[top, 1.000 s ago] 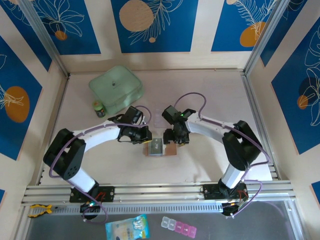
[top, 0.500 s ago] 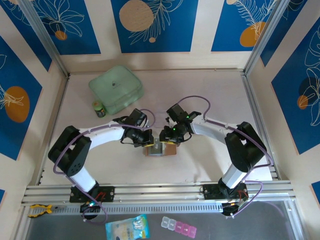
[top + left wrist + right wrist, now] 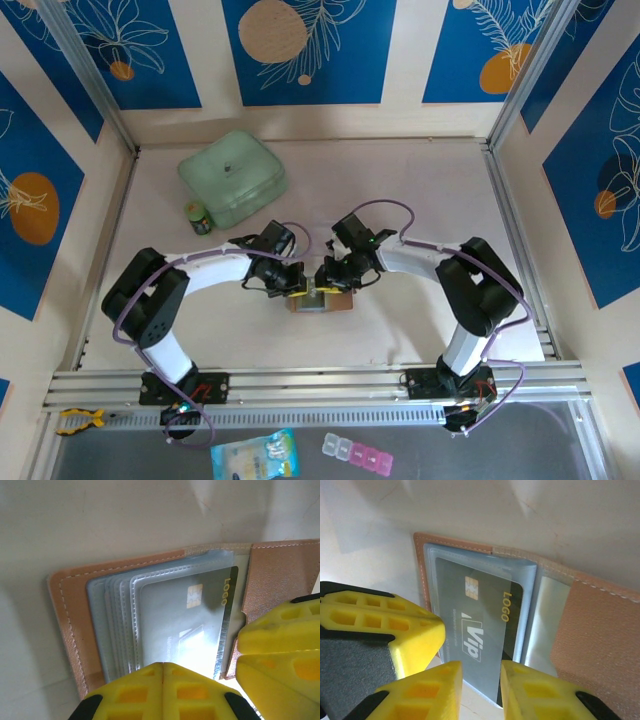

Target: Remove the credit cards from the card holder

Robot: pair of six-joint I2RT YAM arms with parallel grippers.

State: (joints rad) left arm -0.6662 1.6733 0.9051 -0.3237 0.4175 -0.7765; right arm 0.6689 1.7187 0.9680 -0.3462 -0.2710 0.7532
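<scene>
The top view takes in the whole bench [image 3: 400, 190]. The left arm [image 3: 210, 268] and right arm [image 3: 415, 258] bend inward until their tips meet near the middle. A mint-green case [image 3: 232, 178] sits at the back left. The holder [image 3: 343, 300] lies open under the two tips, which cover most of it from above.

The wrist views show its inside. From the left wrist, the holder [image 3: 75, 630] is spread flat, tan leather under a fanned stack of clear sleeves [image 3: 107, 630]. The top sleeve holds a dark card [image 3: 190, 625] with a chip and "LOGO", and glare washes over its lower face. From the right wrist, the card [image 3: 480, 615] is sharper and its "Vip" print can be read.

The left fingers [image 3: 135, 690] are clenched together on the sleeves' near edge; I cannot tell whether they pinch any of it. The right fingers [image 3: 435, 690] are released, with a gap between them, and the card's near end lies in that gap.
</scene>
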